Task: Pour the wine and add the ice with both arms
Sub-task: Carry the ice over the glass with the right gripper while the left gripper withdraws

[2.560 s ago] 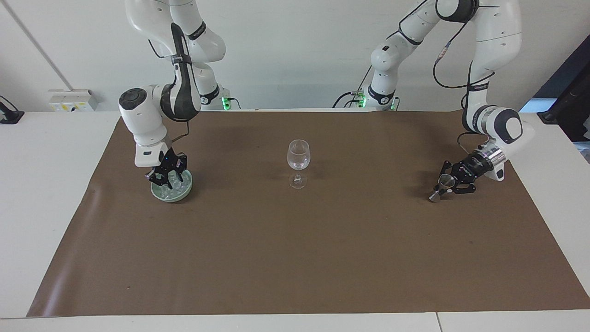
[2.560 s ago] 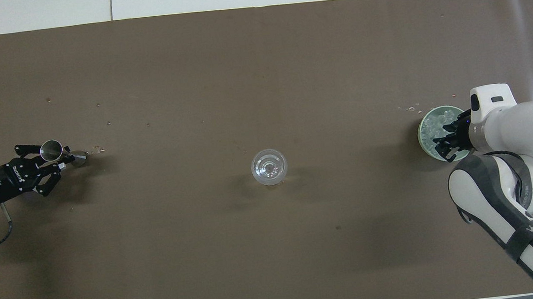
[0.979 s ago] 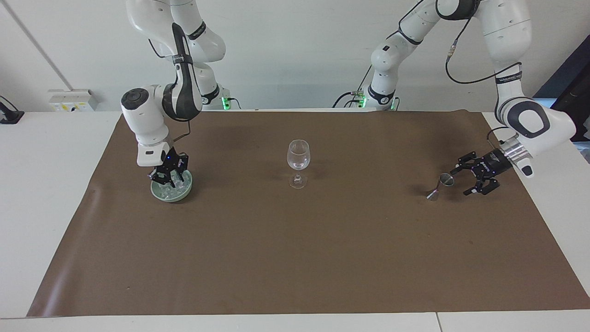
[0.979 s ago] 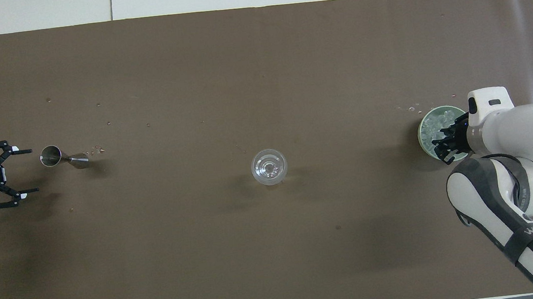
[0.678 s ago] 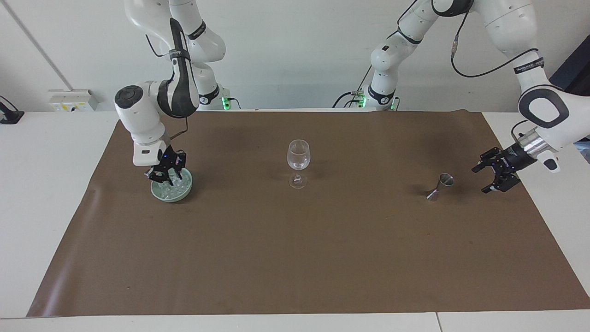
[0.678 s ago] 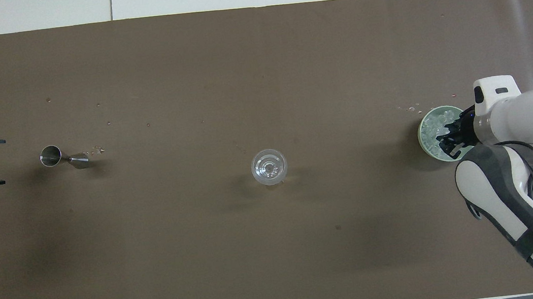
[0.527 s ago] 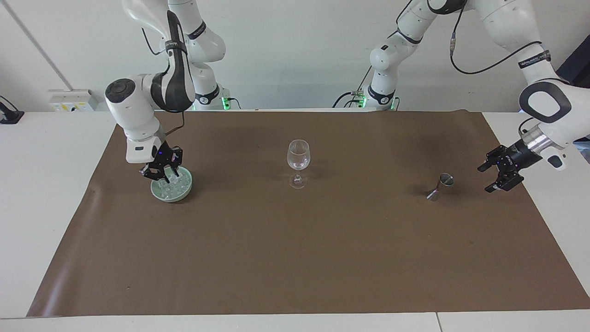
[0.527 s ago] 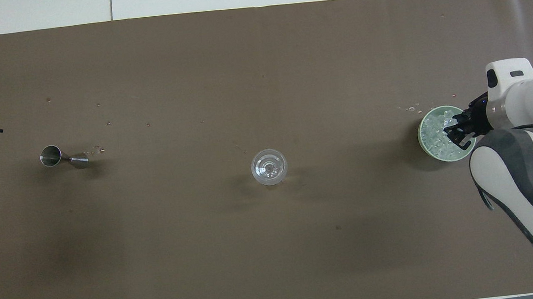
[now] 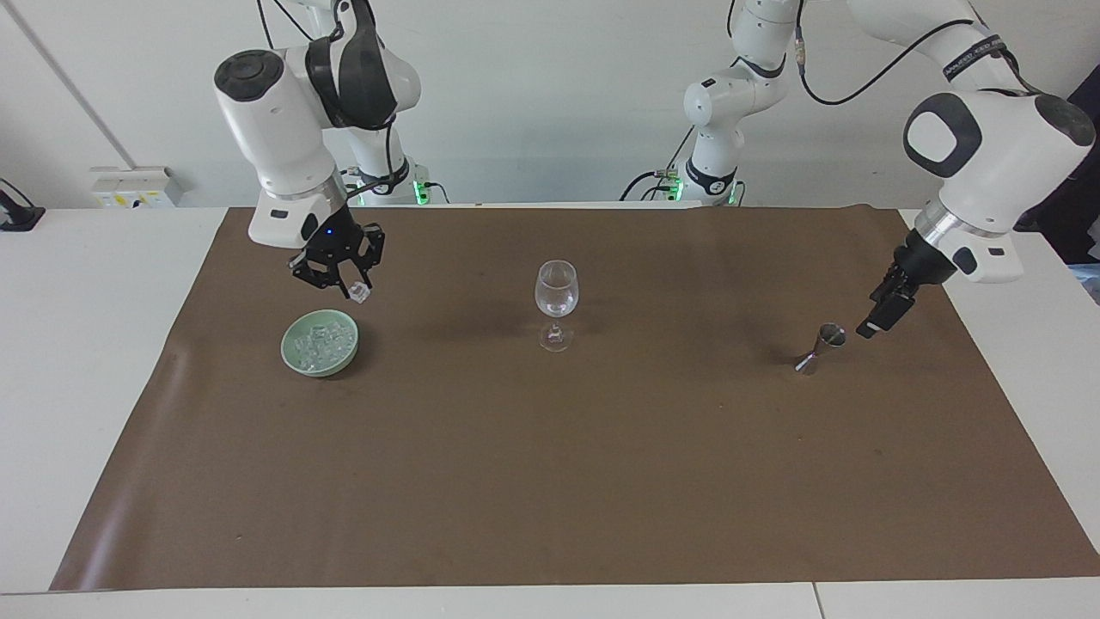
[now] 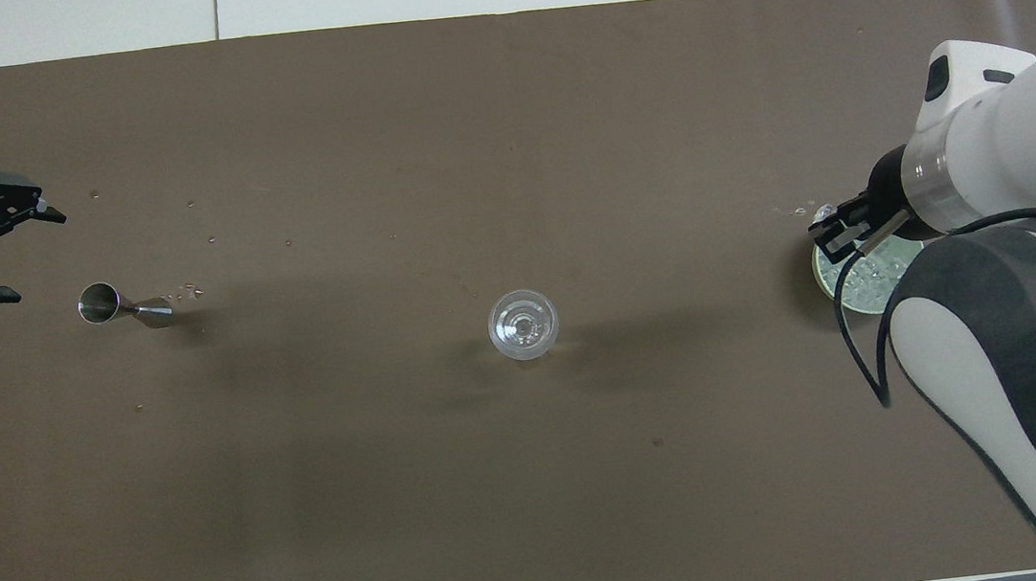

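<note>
A brown mat [image 9: 550,481] was spread over most of the white table [image 9: 77,344], with bare white margins left at both ends and along the edge farthest from the robots. Most of the mat lay unoccupied: a clear wine glass [image 9: 556,303] stood upright near the middle, well apart from a green bowl [image 9: 320,343] toward the right arm's end and from a small metal jigger [image 9: 821,346] toward the left arm's end. Wide open stretches were left between these three things, and the whole part of the mat farther from the robots held nothing.

The ice [image 9: 322,346] was heaped in the bowl. The right gripper [image 9: 344,288] was held in the air above the mat, near the bowl's edge on the side toward the wine glass, pointing down from a bent wrist; its fingers were closed on a single ice cube [image 9: 360,293], clear of the heap.

The left gripper [image 9: 880,315] was raised over the mat's end, near the jigger but not touching it, angled down toward it. Its fingers were spread wide, and nothing was held between them.
</note>
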### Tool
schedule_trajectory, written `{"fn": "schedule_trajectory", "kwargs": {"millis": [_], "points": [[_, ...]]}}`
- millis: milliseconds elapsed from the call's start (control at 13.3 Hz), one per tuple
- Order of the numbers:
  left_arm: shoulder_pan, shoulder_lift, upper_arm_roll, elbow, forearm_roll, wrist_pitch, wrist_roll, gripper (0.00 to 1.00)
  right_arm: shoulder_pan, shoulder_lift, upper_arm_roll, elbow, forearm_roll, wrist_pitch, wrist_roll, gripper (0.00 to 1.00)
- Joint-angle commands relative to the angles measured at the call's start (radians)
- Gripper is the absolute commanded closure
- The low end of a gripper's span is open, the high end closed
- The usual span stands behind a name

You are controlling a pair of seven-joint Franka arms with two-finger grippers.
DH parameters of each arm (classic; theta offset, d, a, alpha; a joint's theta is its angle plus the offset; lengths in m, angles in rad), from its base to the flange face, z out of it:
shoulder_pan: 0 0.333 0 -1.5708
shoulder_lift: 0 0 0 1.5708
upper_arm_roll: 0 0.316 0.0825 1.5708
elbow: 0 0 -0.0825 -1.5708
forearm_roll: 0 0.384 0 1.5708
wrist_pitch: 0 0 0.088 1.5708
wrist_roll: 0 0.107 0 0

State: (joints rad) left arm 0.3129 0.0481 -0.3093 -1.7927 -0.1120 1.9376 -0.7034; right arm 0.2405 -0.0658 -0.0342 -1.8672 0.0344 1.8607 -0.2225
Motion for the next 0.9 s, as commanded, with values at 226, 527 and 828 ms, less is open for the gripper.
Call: {"fn": "schedule_trajectory", "kwargs": {"millis": [226, 527, 828], "points": [[-0.066, -0.037, 0.010, 0.087, 0.069, -0.121, 0.229, 0.00, 0.222, 0.052, 0.005, 0.149, 0.059, -0.008, 0.522, 1.00], [-0.122, -0.008, 0.086, 0.212, 0.071, -0.267, 0.488, 0.00, 0.342, 0.102, 0.005, 0.157, 0.058, 0.086, 0.690, 1.00], [-0.305, 0.001, 0.287, 0.277, 0.071, -0.385, 0.634, 0.00, 0.398, 0.173, 0.005, 0.174, 0.041, 0.130, 0.755, 1.00]]}}
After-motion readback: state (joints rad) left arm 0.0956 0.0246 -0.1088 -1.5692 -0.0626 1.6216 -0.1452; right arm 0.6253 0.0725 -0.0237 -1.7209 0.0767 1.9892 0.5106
